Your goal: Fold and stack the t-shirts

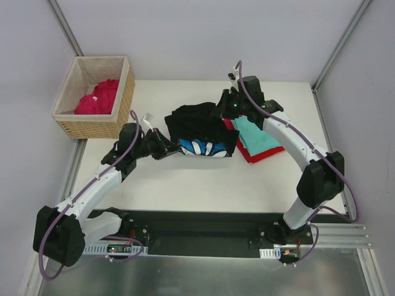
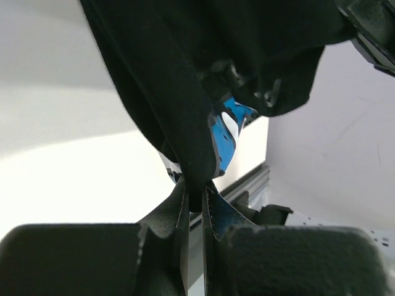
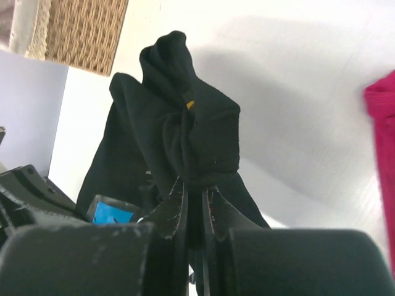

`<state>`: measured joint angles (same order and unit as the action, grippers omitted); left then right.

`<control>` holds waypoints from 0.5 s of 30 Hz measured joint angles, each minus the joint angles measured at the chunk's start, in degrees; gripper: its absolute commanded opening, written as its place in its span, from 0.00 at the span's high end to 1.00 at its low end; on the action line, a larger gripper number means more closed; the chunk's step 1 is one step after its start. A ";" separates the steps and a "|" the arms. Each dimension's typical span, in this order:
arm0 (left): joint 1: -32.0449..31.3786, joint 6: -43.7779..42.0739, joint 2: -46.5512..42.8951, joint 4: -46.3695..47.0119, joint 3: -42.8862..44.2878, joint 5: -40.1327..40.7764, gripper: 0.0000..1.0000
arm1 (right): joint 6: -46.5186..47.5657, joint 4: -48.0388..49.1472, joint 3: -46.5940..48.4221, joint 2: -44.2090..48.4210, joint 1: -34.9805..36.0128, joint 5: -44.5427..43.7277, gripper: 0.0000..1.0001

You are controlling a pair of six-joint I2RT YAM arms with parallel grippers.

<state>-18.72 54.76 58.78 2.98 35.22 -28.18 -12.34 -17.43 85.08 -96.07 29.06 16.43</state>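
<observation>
Left gripper (image 2: 195, 192): clenched on a fold of black cloth, pinched right at the fingertips.
Right gripper (image 3: 195, 185): clenched on a bunched black corner.
Black t-shirt (image 1: 200, 126): slung between both sets of fingers, sagging.
Handling: I judge it soft, light and limp; best held by its edges.

I can read no text, label, brand or number in any of the views. The black t-shirt (image 1: 197, 123) carries a blue and white print (image 1: 202, 148), but there I see only shapes, not letters. On the black cloth in the right wrist view sits a small yellow mark (image 3: 190, 104), too small for me to read.
</observation>
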 measured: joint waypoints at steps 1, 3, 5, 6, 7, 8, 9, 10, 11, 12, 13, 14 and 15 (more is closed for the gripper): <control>-0.90 -0.02 1.01 -0.28 1.86 0.15 1.00 | 0.20 -0.85 0.76 0.46 -0.44 -0.37 0.99; -2.95 -0.07 3.89 -0.48 6.14 0.24 1.00 | 0.61 -2.73 2.45 1.14 -1.73 -0.85 0.99; -5.07 -0.13 7.87 -0.37 10.97 0.35 1.00 | 0.68 -4.35 3.87 1.64 -3.32 -1.07 0.99; -6.19 -0.17 9.99 -0.31 13.33 0.57 1.00 | 0.68 -5.09 4.48 1.92 -4.63 -0.87 0.99; -7.10 -0.17 11.74 -0.17 15.08 0.85 1.00 | 0.68 -5.84 5.03 2.32 -6.05 -0.70 0.99; -8.11 -0.15 13.68 0.17 16.96 1.29 1.00 | 0.63 -6.64 5.55 2.80 -7.87 -0.59 0.99; -9.16 -0.15 15.72 0.61 18.71 1.77 1.00 | 0.63 -7.30 5.88 3.28 -9.79 -0.42 0.99; -9.88 -0.15 17.09 0.92 19.85 1.90 1.00 | 0.61 -7.89 6.29 3.58 -11.23 -0.28 0.99; -10.78 -0.09 18.73 1.05 21.33 2.29 1.00 | 0.61 -9.05 7.15 3.76 -13.11 0.13 0.99; -11.74 -0.11 20.74 1.31 23.12 2.67 1.00 | 0.57 -10.12 8.33 3.78 -15.50 0.83 0.99; -12.44 -0.11 22.14 1.79 24.39 2.89 1.00 | 0.55 -10.64 9.03 3.76 -16.76 1.07 0.99; -13.29 -0.04 23.93 2.05 26.08 3.17 1.00 | 0.50 -11.52 10.12 3.76 -18.49 1.62 0.99; -14.12 -0.04 25.88 2.32 28.00 3.26 1.00 | 0.46 -12.31 11.08 3.74 -20.24 2.21 0.99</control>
<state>-32.84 54.72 84.66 5.30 63.22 -24.93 -11.88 -29.74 96.16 -92.33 8.82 18.63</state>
